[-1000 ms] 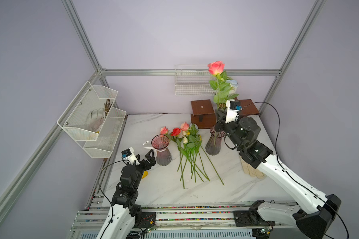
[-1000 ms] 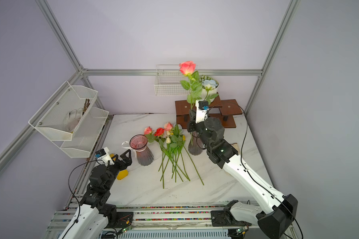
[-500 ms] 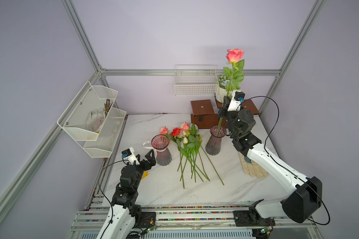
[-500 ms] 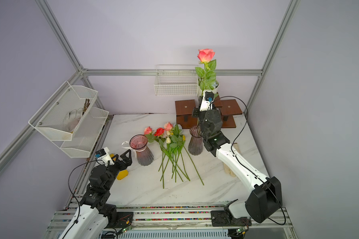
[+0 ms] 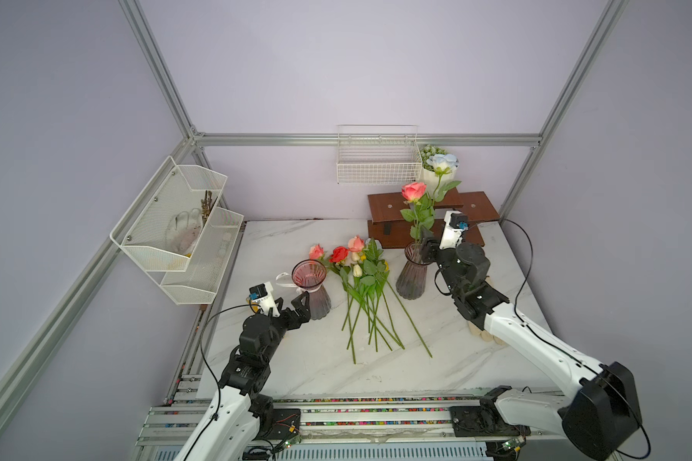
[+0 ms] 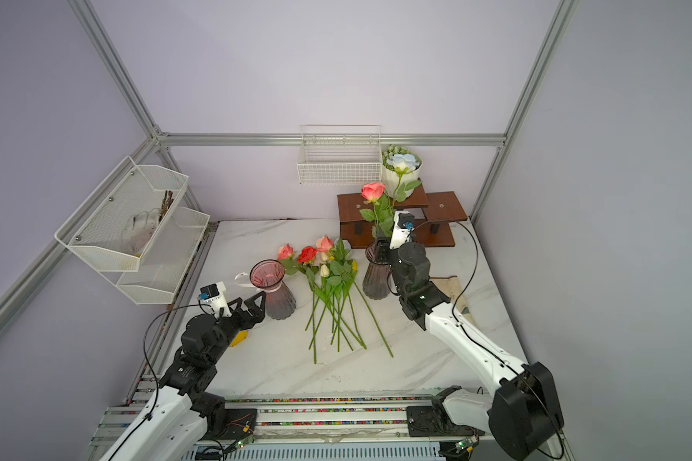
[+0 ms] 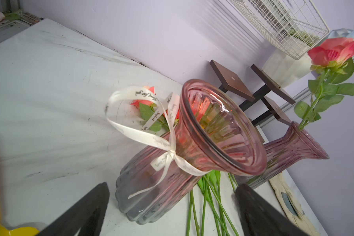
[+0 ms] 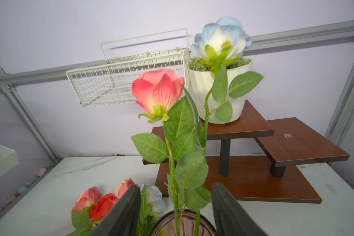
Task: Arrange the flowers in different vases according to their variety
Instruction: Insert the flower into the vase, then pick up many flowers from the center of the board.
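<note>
Two ribbed purple-pink vases stand on the marble table. The right vase (image 5: 412, 275) (image 6: 376, 275) holds a pink rose (image 5: 413, 190) (image 8: 157, 90) and a pale-blue rose (image 5: 442, 161) (image 8: 221, 38), both upright. My right gripper (image 5: 426, 247) (image 8: 177, 186) is open just above that vase's rim (image 8: 166, 218), its fingers either side of the stems and apart from them. The left vase (image 5: 310, 285) (image 7: 192, 143), with a white ribbon bow (image 7: 151, 130), is empty. My left gripper (image 5: 294, 305) (image 7: 172, 187) is open close beside it. Several flowers (image 5: 360, 279) (image 8: 102, 204) lie between the vases.
A brown stepped wooden stand (image 5: 432, 215) at the back right carries a white pot with a bushy plant (image 5: 432, 175). A wire basket (image 5: 378, 159) hangs on the back wall, a white mesh shelf (image 5: 176, 227) on the left. A yellow object (image 6: 238, 339) lies under my left arm.
My right gripper swung the pink rose up and to the right, then lowered it so the stem stands in the right vase, and opened. The left arm has moved slightly.
</note>
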`<state>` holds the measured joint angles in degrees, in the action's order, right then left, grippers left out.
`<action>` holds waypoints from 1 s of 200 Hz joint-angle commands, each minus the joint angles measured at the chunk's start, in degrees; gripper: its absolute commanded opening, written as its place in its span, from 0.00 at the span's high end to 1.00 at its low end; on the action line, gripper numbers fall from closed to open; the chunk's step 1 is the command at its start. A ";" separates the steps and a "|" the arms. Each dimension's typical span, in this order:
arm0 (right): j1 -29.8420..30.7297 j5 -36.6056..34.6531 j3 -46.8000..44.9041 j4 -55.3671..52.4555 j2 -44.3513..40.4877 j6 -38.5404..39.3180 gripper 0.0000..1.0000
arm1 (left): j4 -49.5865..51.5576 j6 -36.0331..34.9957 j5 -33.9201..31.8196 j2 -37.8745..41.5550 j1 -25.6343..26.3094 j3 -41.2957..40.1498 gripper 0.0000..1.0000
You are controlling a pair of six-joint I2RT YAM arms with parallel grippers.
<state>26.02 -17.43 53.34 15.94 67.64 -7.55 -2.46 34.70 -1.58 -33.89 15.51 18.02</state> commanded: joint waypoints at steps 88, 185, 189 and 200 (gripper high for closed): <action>-0.20 7.73 -13.08 -21.59 -20.55 -9.30 0.24 | -0.36 -5.73 -4.47 -2.39 6.85 6.56 0.05; -0.21 16.86 -23.41 -15.34 -14.88 -10.48 0.21 | 12.31 0.05 -4.74 -13.40 18.23 20.42 0.19; -0.23 16.59 -23.34 -15.44 -14.71 -10.42 0.21 | 13.40 0.41 -5.20 -14.31 19.09 21.39 0.20; -0.20 16.04 -23.21 -16.01 -14.41 -10.55 0.21 | 15.59 1.49 -6.52 -17.00 21.91 23.45 0.22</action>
<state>26.02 -2.00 29.95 -2.31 52.64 -17.98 7.64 32.99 -6.22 -46.81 32.49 35.48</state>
